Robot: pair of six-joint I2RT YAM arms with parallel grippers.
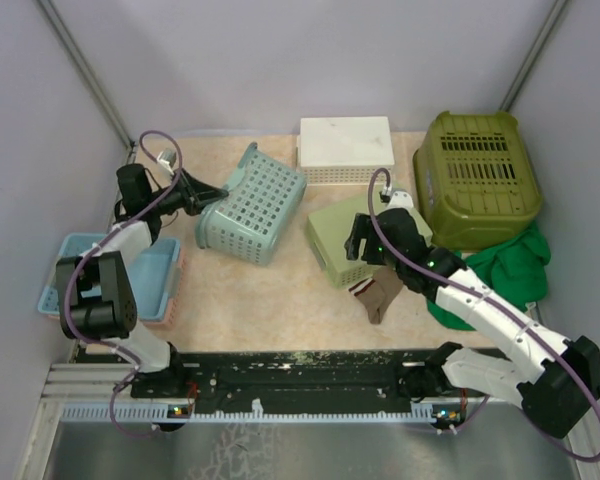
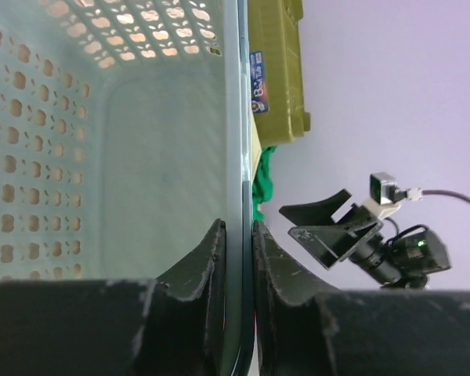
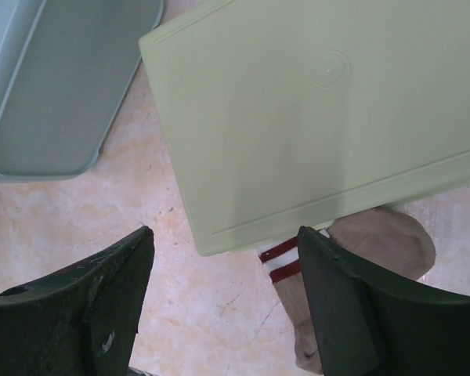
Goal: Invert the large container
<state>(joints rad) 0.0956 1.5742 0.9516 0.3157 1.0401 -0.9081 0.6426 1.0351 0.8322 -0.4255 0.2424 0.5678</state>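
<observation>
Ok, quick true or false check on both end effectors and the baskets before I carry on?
1. The left end effector pinches the rim of the teal basket. True.
2. The teal basket stands flat on its base. False: it is tipped up at an angle.
3. The right end effector grips the sock. False: its jaws stand open and empty above the pale green container, and the sock pokes out from under that container.
4. The olive basket sits at the back right, with a green cloth just in front of it. True.
</observation>
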